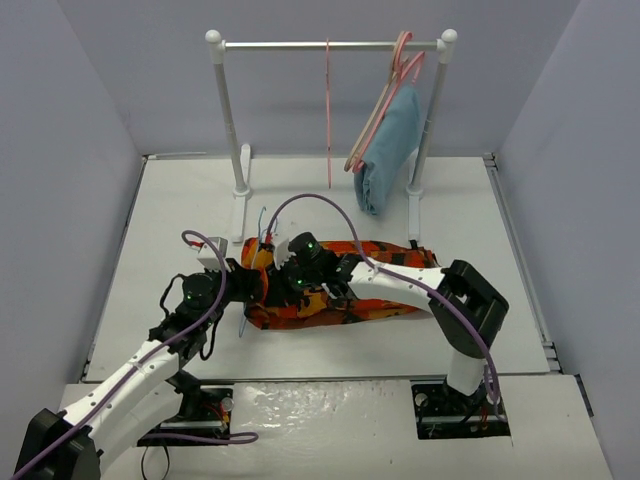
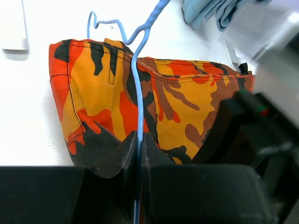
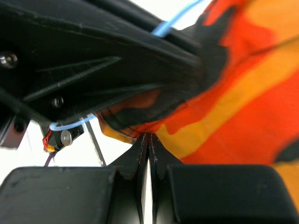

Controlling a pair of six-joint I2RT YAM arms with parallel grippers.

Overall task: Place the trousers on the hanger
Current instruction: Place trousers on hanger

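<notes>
The camouflage trousers [image 1: 380, 300] lie folded across the middle of the table. They also show in the left wrist view [image 2: 93, 88] and the right wrist view [image 3: 243, 107]. The thin light-blue wire hanger [image 2: 139, 84] lies over their left end, its hook [image 2: 106, 24] pointing toward the rack. My left gripper [image 2: 140, 140] is shut on the hanger's wire. My right gripper [image 3: 148, 136] is shut on an edge of the trousers, close beside the left gripper's black body [image 3: 93, 56]. From above, the left gripper [image 1: 248, 285] and the right gripper [image 1: 285, 285] meet at the trousers' left end.
A white clothes rack [image 1: 330, 44] stands at the back with pink hangers [image 1: 328, 110] and a tan hanger carrying a folded light-blue garment [image 1: 392, 150]. Its feet [image 1: 240, 215] stand just behind the trousers. Grey walls close in both sides.
</notes>
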